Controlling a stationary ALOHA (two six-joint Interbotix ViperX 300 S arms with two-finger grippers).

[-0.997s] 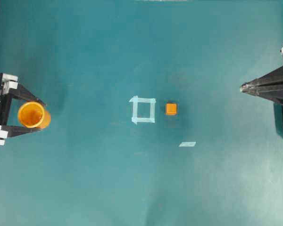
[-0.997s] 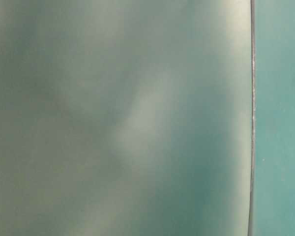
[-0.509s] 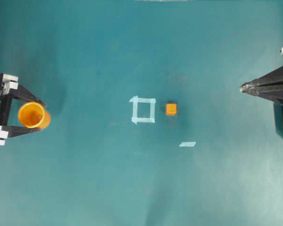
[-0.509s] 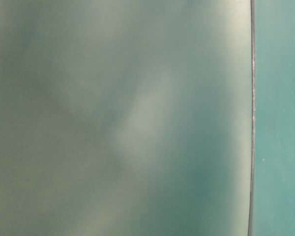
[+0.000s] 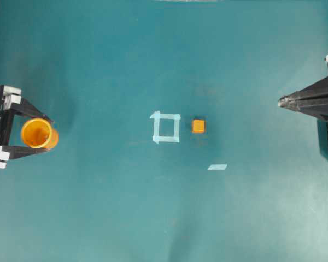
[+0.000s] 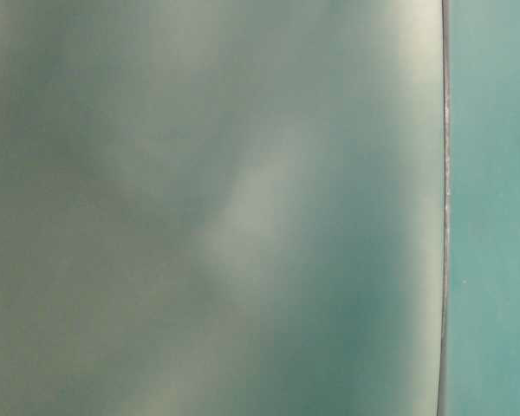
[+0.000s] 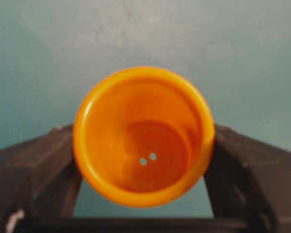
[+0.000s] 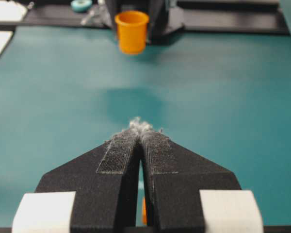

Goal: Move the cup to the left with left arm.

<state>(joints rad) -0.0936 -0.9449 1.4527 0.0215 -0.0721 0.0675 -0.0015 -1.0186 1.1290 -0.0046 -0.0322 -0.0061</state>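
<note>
The teal table [image 5: 98, 207] carries a tape square [image 5: 165, 127] at centre. The cup [image 5: 38, 134] is in the air far left, grasped by the left gripper [image 5: 46, 134]. The right gripper [image 5: 282, 101] is clenched, empty.

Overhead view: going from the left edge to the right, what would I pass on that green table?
left gripper around the cup → tape square → orange cube → loose tape strip → right gripper

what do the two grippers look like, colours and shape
Both are matte black with two long fingers tapering to points and white blocks at the finger bases. The left gripper and right gripper match; the right one's fingertips carry fuzzy grey lint on textured pads.
</note>
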